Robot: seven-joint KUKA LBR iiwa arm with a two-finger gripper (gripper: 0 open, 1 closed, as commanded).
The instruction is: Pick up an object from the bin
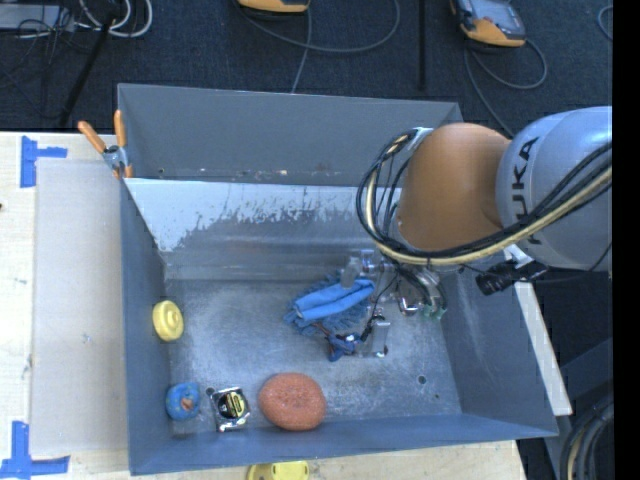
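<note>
Blue crumpled cloth-like object [325,303] lies on the floor of the grey metal bin [250,148], slightly right of centre, with a darker blue bit poking out at its lower end; two-finger gripper [373,326] is down at floor level, right against the cloth's right edge; can't tell from this angle whether it's open or closed, nor whether any cloth is in its grasp, since metal parts and cables overlap there; orange wrist cover [450,188] sits above it, arm coming in from the right; other items are well apart along the left and front: yellow round disc-like piece [167,320] near the left wall, blue round knob-like thing [182,400] in the front-left corner, small black-and-yellow tape measure [230,407] just beside it, reddish-orange rough ball [292,401] next to that
</note>
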